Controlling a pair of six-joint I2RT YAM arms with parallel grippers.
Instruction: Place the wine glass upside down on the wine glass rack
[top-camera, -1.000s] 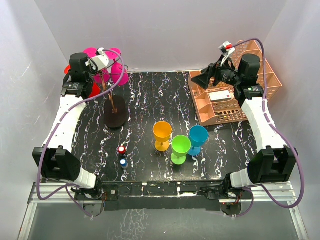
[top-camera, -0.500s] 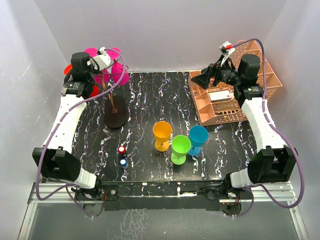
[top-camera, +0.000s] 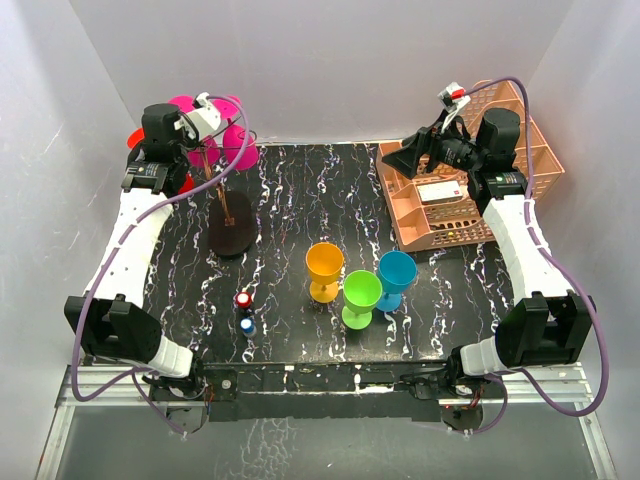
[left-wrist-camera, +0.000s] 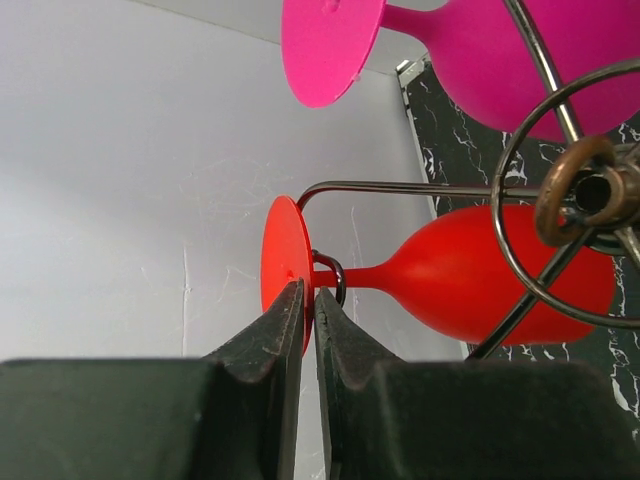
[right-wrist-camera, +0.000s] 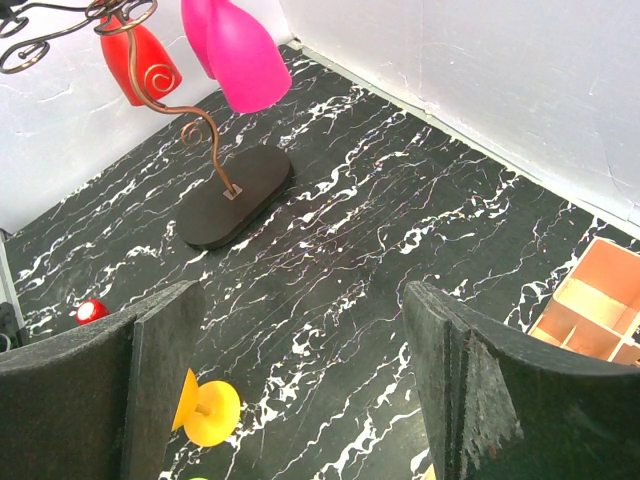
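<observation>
A red wine glass (left-wrist-camera: 480, 280) hangs upside down from a scroll arm of the wine glass rack (left-wrist-camera: 560, 200), its stem caught in the wire hook. My left gripper (left-wrist-camera: 305, 300) is shut on the edge of its round foot (left-wrist-camera: 280, 250). From above, the left gripper (top-camera: 143, 148) sits at the rack's top, largely hidden under the wrist. Two pink glasses (top-camera: 235, 145) hang there too. The rack's black oval base (top-camera: 232, 232) stands at the table's back left. The red glass (right-wrist-camera: 138, 62) and rack base (right-wrist-camera: 235, 195) also show in the right wrist view. My right gripper (top-camera: 405, 160) is open and holds nothing.
Orange (top-camera: 324, 265), green (top-camera: 361, 292) and blue (top-camera: 396, 270) glasses stand upright mid-table. Two small red and blue objects (top-camera: 244, 310) lie front left. A peach plastic basket (top-camera: 440, 215) stands at the back right, under the right gripper.
The left wrist has barely moved at the rack top, still shut on the red glass's foot. The right arm has not moved.
</observation>
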